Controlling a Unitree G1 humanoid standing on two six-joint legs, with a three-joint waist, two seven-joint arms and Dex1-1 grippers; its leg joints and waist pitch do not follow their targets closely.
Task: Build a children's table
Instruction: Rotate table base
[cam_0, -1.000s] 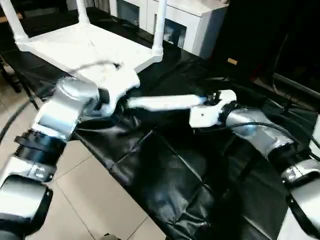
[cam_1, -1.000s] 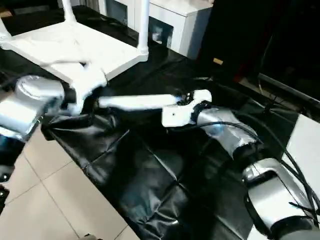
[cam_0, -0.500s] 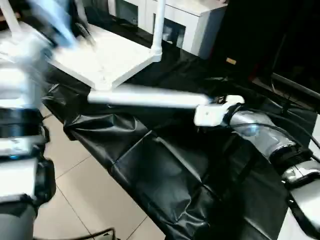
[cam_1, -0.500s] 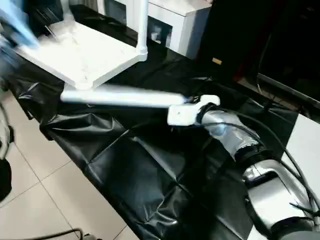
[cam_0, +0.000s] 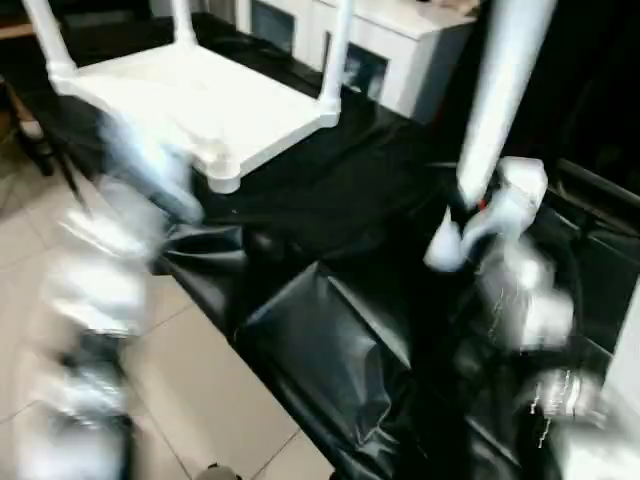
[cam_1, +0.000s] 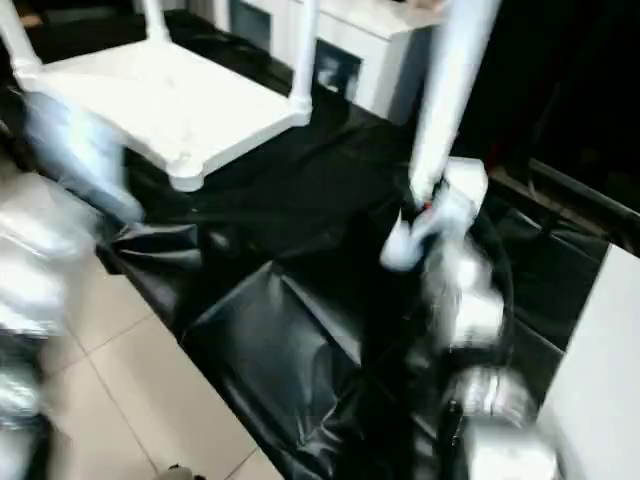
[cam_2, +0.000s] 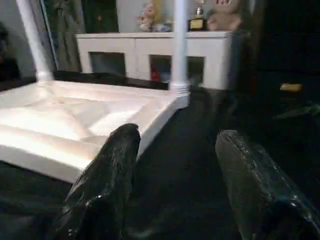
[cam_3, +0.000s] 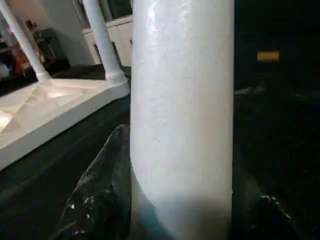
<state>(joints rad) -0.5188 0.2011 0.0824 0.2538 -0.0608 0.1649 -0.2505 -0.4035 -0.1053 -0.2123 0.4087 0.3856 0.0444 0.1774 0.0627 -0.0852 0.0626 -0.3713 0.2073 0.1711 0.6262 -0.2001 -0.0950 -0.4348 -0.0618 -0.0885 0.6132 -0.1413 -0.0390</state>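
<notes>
Upside-down table top lies on black-covered worktop, approx 11 o'clock, three legs fitted. Right tool clenched round fourth leg, upright at 1 o'clock. Left tool released, empty. Leg looks light, stiff, smooth; grip low.

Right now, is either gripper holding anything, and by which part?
The right gripper holds a white table leg near its lower end, upright. The left gripper is open and holds nothing.

Your left gripper points level with its two black fingers spread apart, empty. Beyond them lies the upturned white plastic square tabletop on black sheeting, with three white tube legs standing upright in its corner sockets.
</notes>
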